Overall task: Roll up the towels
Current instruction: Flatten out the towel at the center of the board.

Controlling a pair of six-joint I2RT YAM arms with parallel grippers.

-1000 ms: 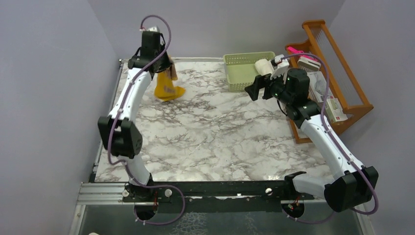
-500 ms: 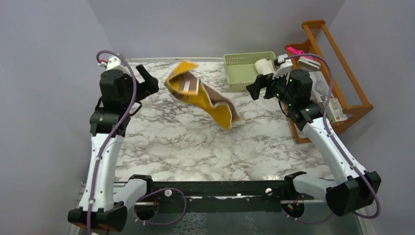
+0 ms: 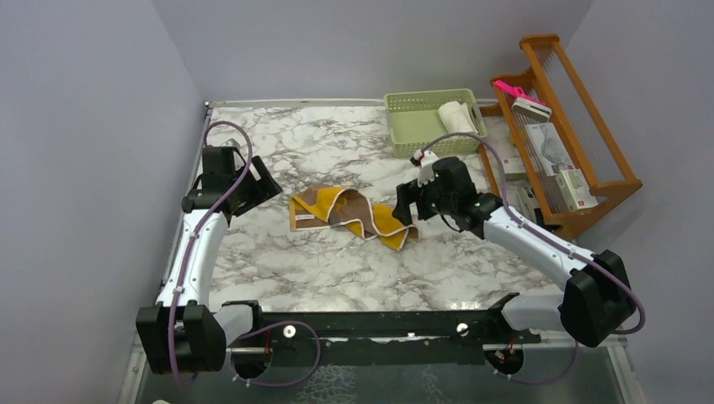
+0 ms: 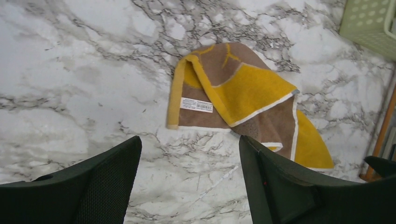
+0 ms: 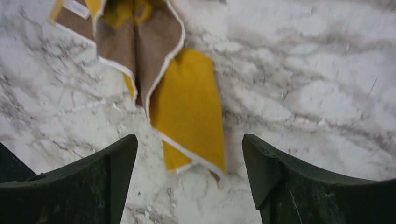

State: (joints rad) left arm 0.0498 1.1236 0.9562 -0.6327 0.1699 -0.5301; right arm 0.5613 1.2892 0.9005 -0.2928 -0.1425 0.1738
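left gripper (image 3: 259,182): you have its jaws spread wide with nothing between them. It hangs over the marble just left of the yellow towel (image 3: 349,212), apart from the cloth.
left gripper, wrist view (image 4: 189,142): both dark fingers (image 4: 107,182) frame bare marble. The towel's near edge lies just beyond the fingertips.
right gripper (image 3: 405,206): released as well, with its jaws apart and empty. It sits at the towel's right end.
right gripper, wrist view (image 5: 189,140): the towel's yellow tip lies on the table between the two fingers. You cannot tell from this view whether either finger touches the cloth.
yellow towel, lie (image 4: 243,93): unrolled and rumpled, folded loosely over itself near the middle of the table (image 3: 337,261), between your two grippers.
yellow towel, faces (image 5: 187,93): brown and mustard areas both show, with a white edging.
label (image 4: 196,105): a small white tag on the brown part near the towel's left edge.
cream towel (image 3: 457,116): it looks rolled and lies inside the green basket (image 3: 404,135), at its right end.
green basket, position: far side of the table, towards the right, well apart from the yellow towel.
wooden rack (image 3: 608,172): right of the basket, holding boxes and a pink item.
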